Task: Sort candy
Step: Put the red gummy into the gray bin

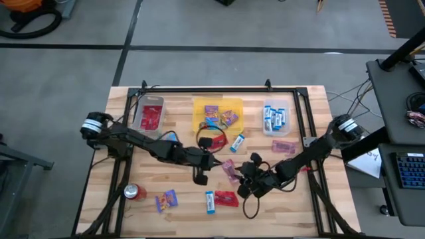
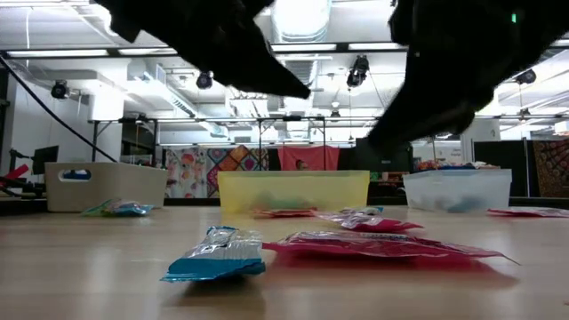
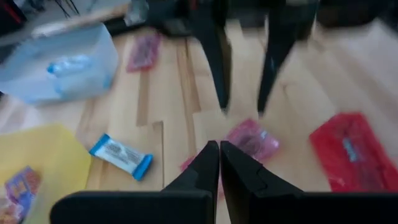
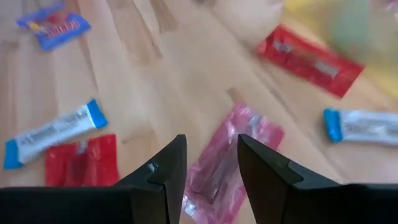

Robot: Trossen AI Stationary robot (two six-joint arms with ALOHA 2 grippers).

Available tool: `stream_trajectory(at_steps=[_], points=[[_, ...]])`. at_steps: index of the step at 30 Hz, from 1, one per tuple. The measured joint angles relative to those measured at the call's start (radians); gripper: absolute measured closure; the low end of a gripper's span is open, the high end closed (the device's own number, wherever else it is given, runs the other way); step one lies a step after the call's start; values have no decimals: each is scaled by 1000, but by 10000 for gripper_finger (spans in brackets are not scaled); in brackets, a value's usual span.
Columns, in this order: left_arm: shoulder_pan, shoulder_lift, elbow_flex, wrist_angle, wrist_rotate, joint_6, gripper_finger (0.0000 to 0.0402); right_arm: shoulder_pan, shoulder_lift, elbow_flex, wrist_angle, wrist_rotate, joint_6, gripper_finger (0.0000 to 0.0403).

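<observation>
High view: a pink packet [image 1: 229,170] lies near the middle of the wooden desk [image 1: 312,212], between the two claws. The left claw [image 1: 201,176] hangs just beside it, its fingers pressed together with nothing between them. The right claw [image 1: 243,191] is on the packet's other side, fingers parted and empty; its wrist view shows the pink packet [image 4: 224,163] directly ahead of the gap.

More candy is scattered about: a red packet [image 1: 226,198] touching a blue-and-white bar [image 1: 210,202], a purple packet [image 1: 166,200], another bar [image 1: 238,141], and a pink packet [image 1: 284,147] near the desk's right side.

Along the far edge stand three bins. The clear left bin [image 1: 150,114] holds red packets, the yellow tray [image 1: 198,114] purple multicolour ones, and the clear right bin [image 1: 275,103] blue-and-white bars. A red soda can [image 1: 135,192] lies near the left front corner.

In the low view both arms are dark shapes cut off at the top, and the bins' contents are blurred.
</observation>
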Motion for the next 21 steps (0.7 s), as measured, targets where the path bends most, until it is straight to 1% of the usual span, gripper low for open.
stream_trajectory(at_steps=[2,5,6,9,11,14,17,19,21], points=[[-7,-50,-54,52,0,-10,401,0,49,0,26,1,26,268],[-11,-127,-137,127,0,-40,401,-2,104,4,8,67,123,268],[-12,-155,-167,138,-1,-51,401,-3,121,5,7,75,140,268],[-11,-228,-240,186,-2,-78,401,-4,146,8,11,63,135,270],[-12,-274,-279,204,-4,-86,402,-6,151,12,24,58,87,275],[-14,-324,-327,253,-3,-94,401,-16,146,10,27,71,126,277],[-14,-354,-355,301,-3,-93,401,-32,124,11,19,16,150,258],[-14,-364,-370,319,-3,-91,402,-41,121,17,25,-28,163,234],[-14,-364,-383,346,-3,-90,402,-47,121,18,15,-48,182,202]])
